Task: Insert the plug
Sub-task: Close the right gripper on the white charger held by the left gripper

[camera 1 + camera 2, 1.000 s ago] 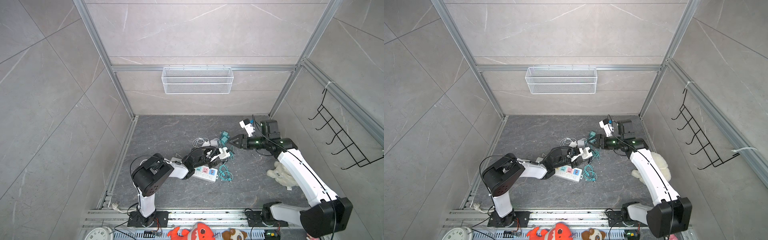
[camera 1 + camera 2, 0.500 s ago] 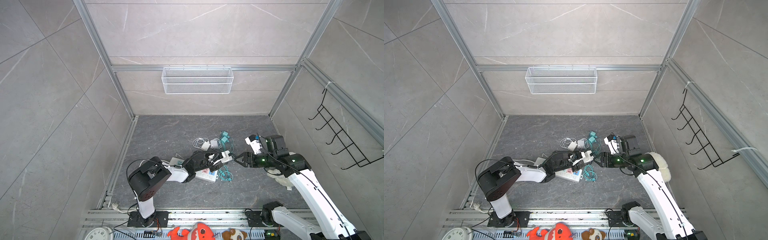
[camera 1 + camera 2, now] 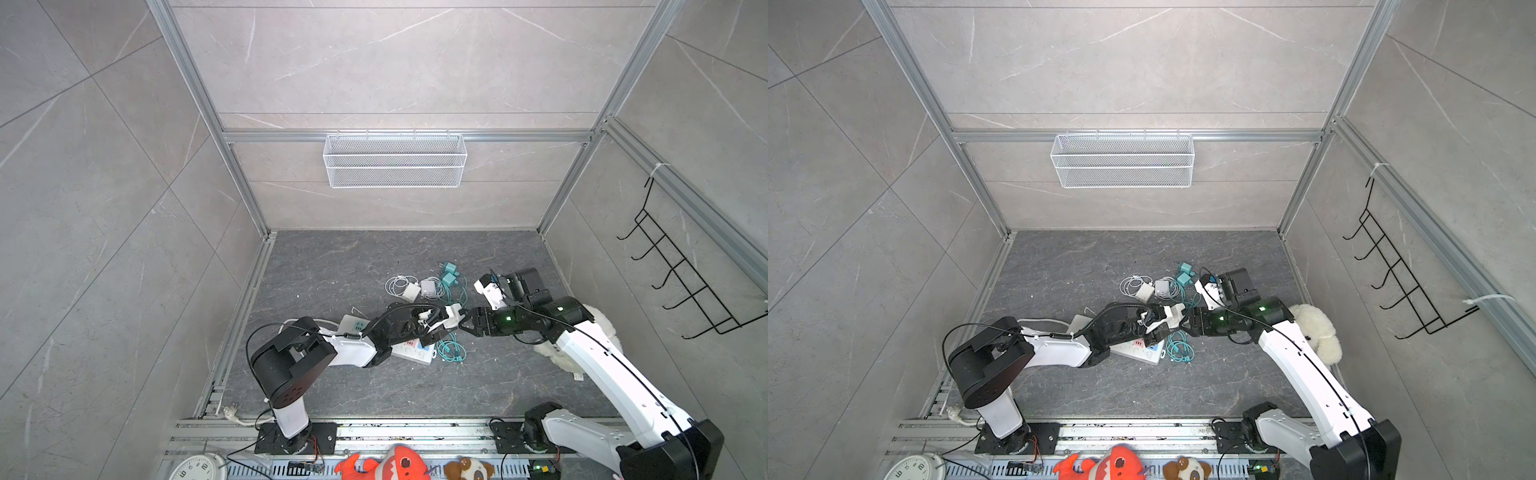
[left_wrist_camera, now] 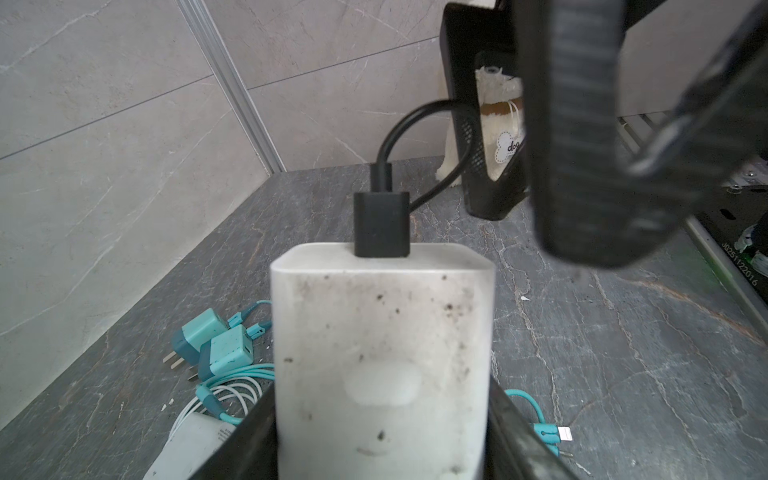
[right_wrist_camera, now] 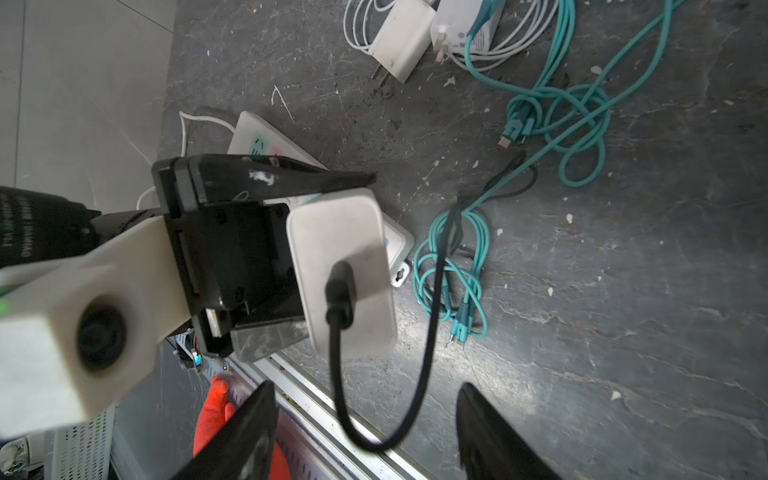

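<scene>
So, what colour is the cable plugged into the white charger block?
Black cable; best seen from left wrist.

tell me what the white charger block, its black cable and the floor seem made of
white charger block: looks like hard moulded plastic, matte, rounded edges, dark specks on its face.
black cable: probably a rubbery sheath; it bends in a smooth loop.
floor: dark grey veined stone or stone-look tile, slight sheen.

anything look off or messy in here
Yes. The white charger clamped in the left gripper is speckled with dark grime. Teal cables lie in a knotted heap beside the power strip, and white flecks litter the floor.
</scene>
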`<action>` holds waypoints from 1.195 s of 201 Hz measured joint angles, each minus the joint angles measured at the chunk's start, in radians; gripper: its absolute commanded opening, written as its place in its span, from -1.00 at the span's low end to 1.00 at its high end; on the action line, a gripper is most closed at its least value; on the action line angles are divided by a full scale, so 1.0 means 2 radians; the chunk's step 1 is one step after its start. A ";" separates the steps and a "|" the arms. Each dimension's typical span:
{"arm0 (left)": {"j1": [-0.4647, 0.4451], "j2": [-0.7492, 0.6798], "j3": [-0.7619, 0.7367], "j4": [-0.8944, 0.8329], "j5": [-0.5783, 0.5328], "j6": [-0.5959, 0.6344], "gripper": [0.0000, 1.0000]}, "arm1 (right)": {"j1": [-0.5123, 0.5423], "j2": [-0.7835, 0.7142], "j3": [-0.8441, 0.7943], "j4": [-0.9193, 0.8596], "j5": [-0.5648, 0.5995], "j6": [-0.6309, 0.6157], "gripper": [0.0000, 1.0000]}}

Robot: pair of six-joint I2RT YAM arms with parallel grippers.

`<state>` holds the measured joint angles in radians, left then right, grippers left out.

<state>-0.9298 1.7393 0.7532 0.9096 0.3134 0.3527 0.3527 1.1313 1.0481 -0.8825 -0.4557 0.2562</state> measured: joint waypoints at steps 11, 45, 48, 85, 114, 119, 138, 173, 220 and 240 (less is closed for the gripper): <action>0.000 0.000 0.000 -0.004 -0.001 0.002 -0.14 | 0.007 0.010 0.006 0.003 0.006 0.000 0.35; 0.000 -0.002 0.000 -0.014 -0.005 0.006 -0.13 | 0.027 0.032 0.019 0.021 0.016 0.001 0.31; 0.000 -0.003 0.000 -0.014 -0.005 0.006 -0.14 | 0.029 0.035 0.019 0.022 0.017 0.000 0.31; 0.000 -0.005 0.000 -0.014 -0.009 0.006 -0.14 | 0.045 0.069 0.031 0.036 0.033 0.000 0.23; 0.000 -0.008 0.000 -0.014 -0.011 0.006 -0.14 | 0.049 0.080 0.039 0.046 0.040 -0.001 0.10; 0.000 -0.009 0.000 -0.014 -0.011 0.006 -0.13 | 0.049 0.080 0.040 0.048 0.040 -0.001 0.08; 0.000 -0.011 0.000 -0.014 -0.012 0.006 -0.14 | 0.049 0.082 0.042 0.054 0.040 -0.002 0.04; 0.000 -0.011 0.000 -0.014 -0.013 0.006 -0.10 | 0.049 0.085 0.041 0.060 0.042 -0.004 -0.16; 0.000 -0.017 0.003 -0.032 -0.026 0.002 0.34 | 0.049 0.085 0.036 0.064 0.043 -0.015 -0.57; -0.001 -0.028 0.022 -0.071 -0.038 -0.003 0.54 | 0.049 0.085 0.039 0.061 0.049 -0.018 -0.65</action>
<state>-0.9318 1.6836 0.7979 0.7685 0.2379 0.3470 0.4507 1.3018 1.1252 -0.7597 -0.3580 0.2199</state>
